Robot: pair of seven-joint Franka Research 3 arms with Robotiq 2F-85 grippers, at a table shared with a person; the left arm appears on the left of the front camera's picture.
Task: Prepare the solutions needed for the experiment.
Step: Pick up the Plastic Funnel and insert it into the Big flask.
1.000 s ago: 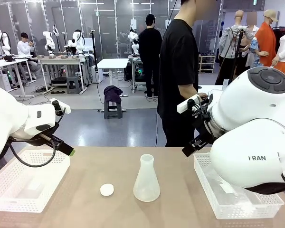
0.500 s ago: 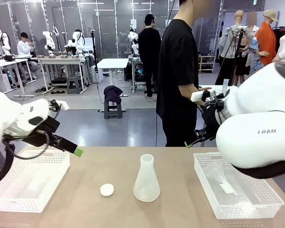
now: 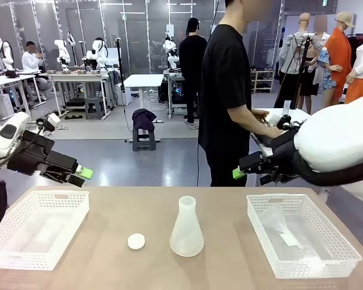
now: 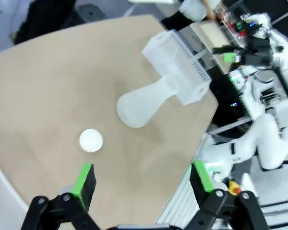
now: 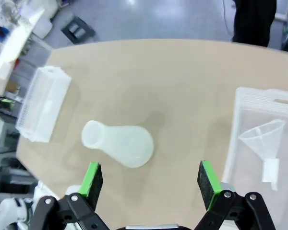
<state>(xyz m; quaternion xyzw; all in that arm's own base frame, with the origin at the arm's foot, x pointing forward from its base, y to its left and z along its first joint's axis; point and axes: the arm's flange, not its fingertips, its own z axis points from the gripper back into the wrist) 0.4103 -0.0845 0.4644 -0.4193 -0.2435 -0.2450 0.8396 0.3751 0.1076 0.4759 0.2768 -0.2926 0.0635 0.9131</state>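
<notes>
- Translucent plastic conical flask (image 3: 186, 229), upright near the middle of the table: judged light, stiff, smooth and tippable; take it by the narrow neck.
- Left gripper (image 4: 143, 178) and right gripper (image 5: 151, 179): jaws wide, empty.

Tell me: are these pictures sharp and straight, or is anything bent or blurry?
Front view: straight lines, even overhead light, the flask casting a faint shadow. Left wrist view: wide-angle bend curves the table edge; the flask looks soft and blurred. Right wrist view: same curving at the table edge, sharper, with the funnel crisp in its basket.
</notes>
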